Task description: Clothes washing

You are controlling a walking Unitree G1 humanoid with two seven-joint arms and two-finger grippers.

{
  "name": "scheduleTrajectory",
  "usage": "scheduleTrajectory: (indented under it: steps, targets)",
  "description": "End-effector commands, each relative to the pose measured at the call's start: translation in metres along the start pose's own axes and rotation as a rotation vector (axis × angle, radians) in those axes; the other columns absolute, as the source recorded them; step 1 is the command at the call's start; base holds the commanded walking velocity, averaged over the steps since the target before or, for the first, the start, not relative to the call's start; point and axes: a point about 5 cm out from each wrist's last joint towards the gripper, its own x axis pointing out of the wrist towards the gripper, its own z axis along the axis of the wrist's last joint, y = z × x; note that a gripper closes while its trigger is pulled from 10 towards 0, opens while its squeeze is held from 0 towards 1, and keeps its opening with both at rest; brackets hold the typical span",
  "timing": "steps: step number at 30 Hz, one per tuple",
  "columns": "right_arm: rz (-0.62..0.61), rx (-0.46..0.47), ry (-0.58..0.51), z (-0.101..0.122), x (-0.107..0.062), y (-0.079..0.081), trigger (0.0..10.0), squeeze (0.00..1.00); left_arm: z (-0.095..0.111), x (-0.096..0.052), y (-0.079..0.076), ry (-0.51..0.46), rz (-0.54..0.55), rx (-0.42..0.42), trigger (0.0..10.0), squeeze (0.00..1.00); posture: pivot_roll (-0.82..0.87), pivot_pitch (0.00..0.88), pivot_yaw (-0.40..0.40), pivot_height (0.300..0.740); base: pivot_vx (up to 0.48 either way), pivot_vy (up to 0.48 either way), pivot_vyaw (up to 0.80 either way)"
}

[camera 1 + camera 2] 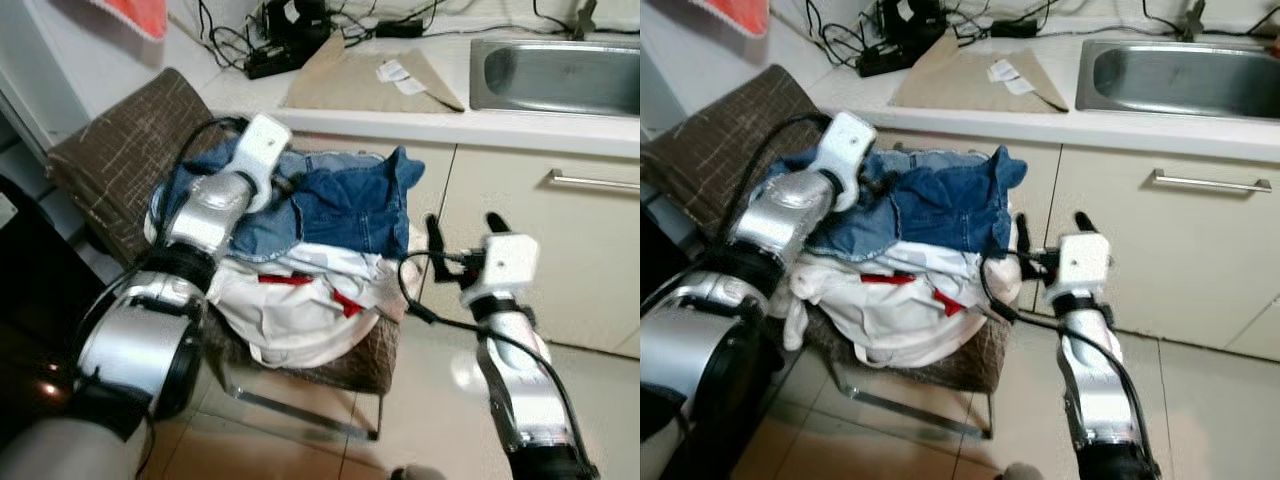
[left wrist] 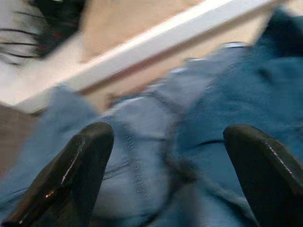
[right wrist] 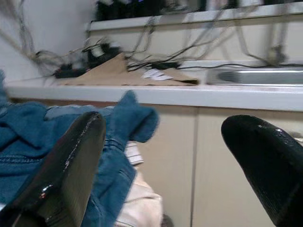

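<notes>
Clothes pile: a heap of laundry (image 1: 310, 260) is carried on the seat of a brown chair (image 1: 120, 150) that stands against the cabinet front below the counter (image 1: 520, 125); the heap reaches to the seat's front and right edges.
Top garment: blue denim jeans (image 1: 340, 205) are draped across the top of the heap, with the long axis running roughly from the chair's back-left corner toward its right edge, where one end sticks up near the cabinet.
Under layer: a white garment (image 1: 300, 310) with red marks is bunched beneath the denim and sags over the seat's front edge.
Left gripper: the left gripper (image 2: 165, 156) is held directly over the denim near the back-left of the heap; its fingers (image 2: 75, 175) are spread wide apart, with nothing yet clamped between them, and denim seams are seen in the gap.
Right gripper: the right gripper (image 1: 465, 235) is held in the air off the chair's right edge, beside the heap and apart from it; its fingers (image 3: 66, 175) are also parted and empty, pointed toward the cabinet and the upturned denim end.
Key relation: the jeans lie just below the left gripper and to the left of the right one, so the left arm is judged the nearer for a first grasp.
Judged step: a grasp on the jeans appears to be in preparation.
Handling: the denim is expected to drag and snag the white garment when lifted.
</notes>
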Motion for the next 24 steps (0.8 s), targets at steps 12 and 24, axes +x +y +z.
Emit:
scheduleTrajectory:
  steps: [12, 24]
  targets:
    - [-0.093, -0.006, 0.016, 0.012, -0.030, -0.006, 10.0, 0.00, 0.007, 0.009, -0.007, 0.022, 0.099, 0.004, 10.0, 0.00, -0.47, 0.088, 0.239, 0.740, 0.000, 0.000, 0.00]
    - [-0.128, -0.029, 0.073, 0.017, -0.057, -0.009, 10.0, 0.00, 0.027, 0.002, 0.021, -0.010, 0.305, 0.239, 10.0, 0.00, -0.54, 0.138, 0.251, 0.740, 0.000, 0.000, 0.00]
